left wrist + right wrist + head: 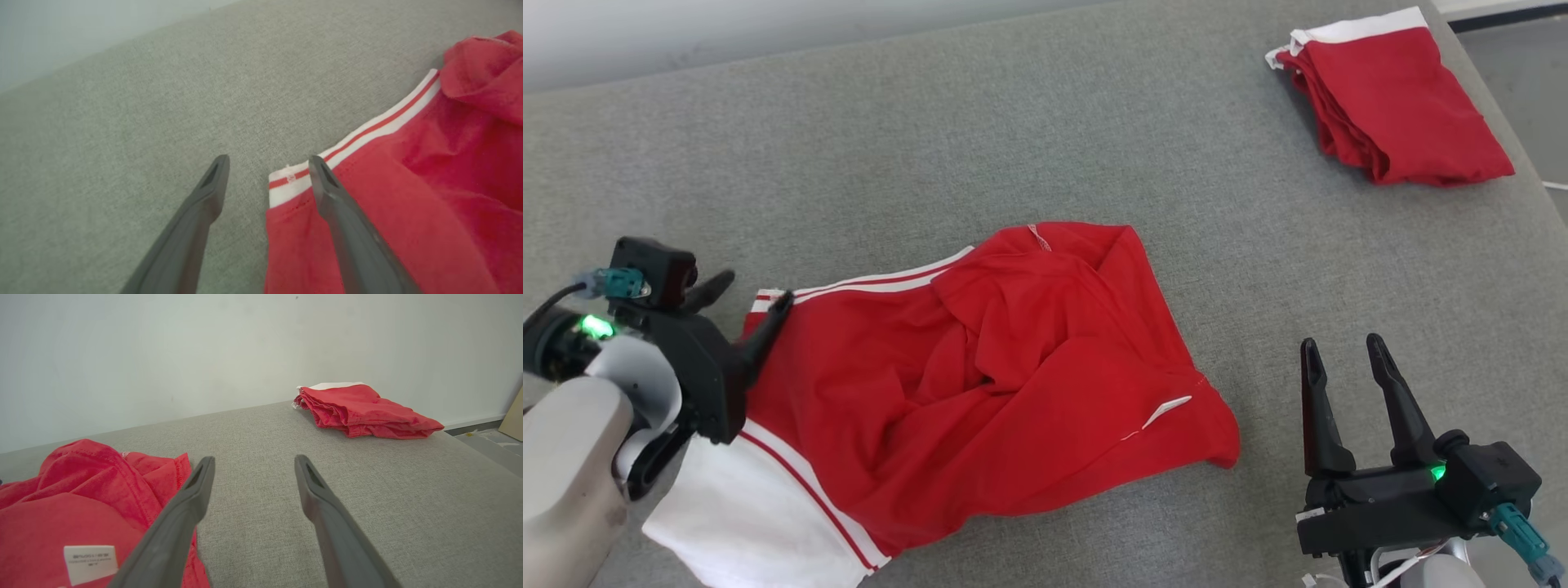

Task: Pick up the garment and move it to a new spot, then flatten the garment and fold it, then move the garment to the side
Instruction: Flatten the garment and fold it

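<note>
The crumpled red garment lies in the middle of the grey bench, left fingers spread wide and empty over its striped corner, right fingers likewise wide and empty near its opposite edge.

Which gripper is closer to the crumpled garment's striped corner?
Left. The left gripper hangs open over the striped corner; the right gripper is open above bare grey surface, off the opposite side of the crumpled garment.
</note>
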Tool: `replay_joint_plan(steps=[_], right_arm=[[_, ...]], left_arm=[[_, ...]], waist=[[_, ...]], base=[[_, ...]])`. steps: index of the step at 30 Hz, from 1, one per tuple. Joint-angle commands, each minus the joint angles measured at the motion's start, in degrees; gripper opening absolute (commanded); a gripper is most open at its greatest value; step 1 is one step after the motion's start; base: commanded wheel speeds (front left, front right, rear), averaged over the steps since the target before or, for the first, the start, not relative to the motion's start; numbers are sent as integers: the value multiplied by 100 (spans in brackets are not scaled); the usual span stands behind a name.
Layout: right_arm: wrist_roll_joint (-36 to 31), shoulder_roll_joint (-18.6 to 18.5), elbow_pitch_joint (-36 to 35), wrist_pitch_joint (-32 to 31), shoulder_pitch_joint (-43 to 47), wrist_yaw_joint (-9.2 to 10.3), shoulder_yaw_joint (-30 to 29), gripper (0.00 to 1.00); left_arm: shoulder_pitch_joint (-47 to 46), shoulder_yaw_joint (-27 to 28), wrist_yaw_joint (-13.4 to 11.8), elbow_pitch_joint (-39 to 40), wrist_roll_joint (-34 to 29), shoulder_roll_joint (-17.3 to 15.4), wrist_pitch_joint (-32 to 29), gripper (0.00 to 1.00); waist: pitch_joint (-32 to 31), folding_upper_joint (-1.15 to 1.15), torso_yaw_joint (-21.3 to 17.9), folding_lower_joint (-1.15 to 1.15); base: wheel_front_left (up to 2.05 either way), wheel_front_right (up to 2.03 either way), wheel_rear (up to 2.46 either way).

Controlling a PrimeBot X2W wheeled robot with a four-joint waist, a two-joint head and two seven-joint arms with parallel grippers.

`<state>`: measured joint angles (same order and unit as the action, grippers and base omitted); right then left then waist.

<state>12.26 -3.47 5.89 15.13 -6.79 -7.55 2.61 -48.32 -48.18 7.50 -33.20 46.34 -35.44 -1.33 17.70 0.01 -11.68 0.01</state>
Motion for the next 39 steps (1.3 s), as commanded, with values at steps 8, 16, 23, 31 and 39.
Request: replay_joint_plan(steps=[8,16,23,31,39], right_arm=[[-37,-7,15,-1,-98,15,-19,100],[-21,-80,-3,-1,49,15,-100,100],[-69,-108,22,-1,81,15,-205,100],[-129,-92,89,-1,74,15,-215,100],[-112,-197,61,-1,230,15,-212,100]], left_arm=[[37,-545,-9,-417,749,84,-511,94],[-313,-749,-10,-436,936,43,-53,0],[-388,-522,-229,-943,782,-63,897,0],[-130,-529,-506,-1482,639,91,1411,5],[285,564,-827,-715,87,287,1645,100]], waist=[[52,-1,-25,-1],[-150,-1,200,-1],[-307,-1,531,-1],[-428,-1,714,-1],[-808,-1,988,-1]], base=[[0,0,0],[0,0,0],[0,0,0],[0,0,0],[0,0,0]])
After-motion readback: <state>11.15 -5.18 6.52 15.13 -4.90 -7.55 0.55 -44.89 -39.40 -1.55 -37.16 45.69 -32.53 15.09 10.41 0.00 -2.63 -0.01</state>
